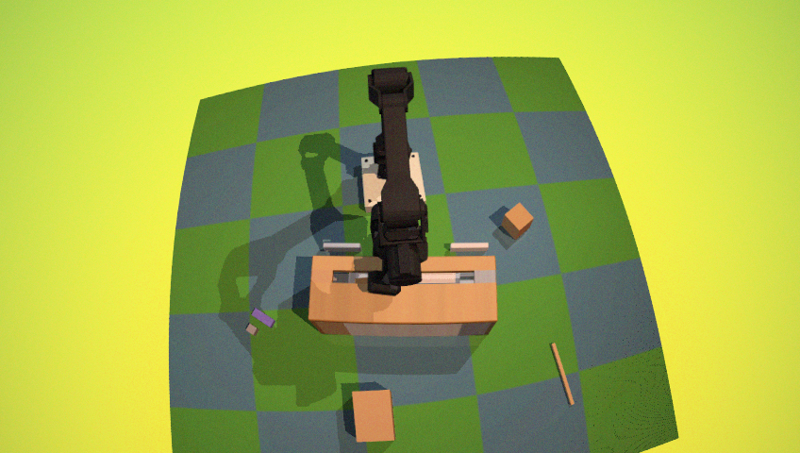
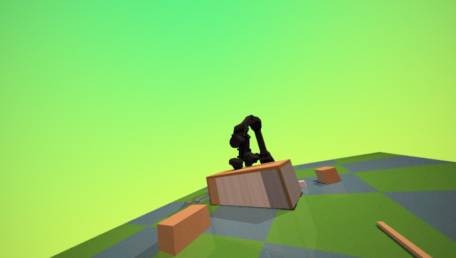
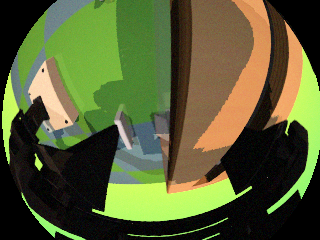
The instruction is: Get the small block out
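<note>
The box (image 1: 449, 303) (image 2: 284, 164) (image 3: 220, 65) has an orange top with a long slot and a see-through front. A pale shelf (image 1: 438, 277) shows through the slot. My gripper (image 1: 387, 266) (image 3: 162, 126) is open and low over the middle of the box, its fingers spread across the box's rear edge. In the wrist view one finger is on the rear side and the other is by the dark slot. How deep the fingertips reach is hidden. I cannot make out the small block on the shelf; the arm covers the slot's middle.
Two pale bars (image 1: 341, 246) (image 1: 469, 246) stand behind the box. A purple piece (image 1: 263, 317) and a small pinkish cube (image 1: 251, 328) lie left. An orange cube (image 1: 517, 220) is right, a larger orange block (image 1: 373, 416) in front, and a thin stick (image 1: 561, 373) front right.
</note>
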Controlling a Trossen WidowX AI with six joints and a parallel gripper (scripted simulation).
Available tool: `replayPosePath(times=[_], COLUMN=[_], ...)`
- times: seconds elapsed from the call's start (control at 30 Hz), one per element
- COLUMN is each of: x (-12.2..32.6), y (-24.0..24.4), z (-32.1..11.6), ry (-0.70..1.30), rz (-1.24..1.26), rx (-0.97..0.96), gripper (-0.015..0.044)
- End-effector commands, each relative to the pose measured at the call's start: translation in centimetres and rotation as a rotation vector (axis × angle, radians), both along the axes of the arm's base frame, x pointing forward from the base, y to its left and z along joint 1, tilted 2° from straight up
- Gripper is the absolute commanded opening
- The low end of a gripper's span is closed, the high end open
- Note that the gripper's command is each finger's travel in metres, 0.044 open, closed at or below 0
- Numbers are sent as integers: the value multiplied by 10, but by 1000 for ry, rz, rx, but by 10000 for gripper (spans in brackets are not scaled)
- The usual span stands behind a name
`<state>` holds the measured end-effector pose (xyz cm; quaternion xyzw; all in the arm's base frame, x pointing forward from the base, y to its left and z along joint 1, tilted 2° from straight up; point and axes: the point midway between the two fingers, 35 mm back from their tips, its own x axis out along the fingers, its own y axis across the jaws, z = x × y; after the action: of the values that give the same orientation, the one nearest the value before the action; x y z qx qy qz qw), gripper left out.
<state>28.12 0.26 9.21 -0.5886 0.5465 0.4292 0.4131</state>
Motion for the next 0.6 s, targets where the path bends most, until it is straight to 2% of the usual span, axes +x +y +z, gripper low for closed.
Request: replayPosePath(times=[0.0, 0.57], x=[0, 3], y=[-11, -59], z=[0, -1], ry=[-4, -4], rz=[0, 0], rx=[-4, -8], gripper=[400, 400])
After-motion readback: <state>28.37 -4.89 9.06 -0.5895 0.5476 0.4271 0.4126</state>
